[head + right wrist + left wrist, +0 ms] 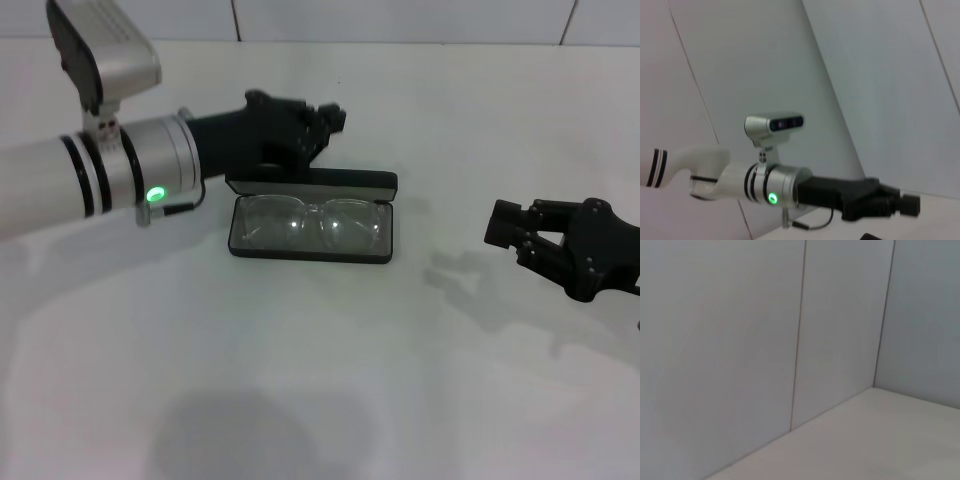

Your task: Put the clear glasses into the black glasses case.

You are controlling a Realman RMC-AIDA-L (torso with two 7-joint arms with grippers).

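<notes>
The black glasses case [312, 248] lies open in the middle of the table, its lid [320, 184] raised at the back. The clear glasses [312, 222] rest inside it on the grey lining, lenses up. My left gripper [325, 125] hovers just behind the lid with its fingers together and nothing held. It also appears in the right wrist view, where the left gripper [905, 205] is low down and empty. Right of the case and well apart from it, my right gripper [508, 228] is above the table, partly open and empty.
The white table [320, 380] stretches in front of the case, and a tiled wall [400, 20] closes off the back. The left wrist view takes in just wall panels [740, 340] and a strip of tabletop.
</notes>
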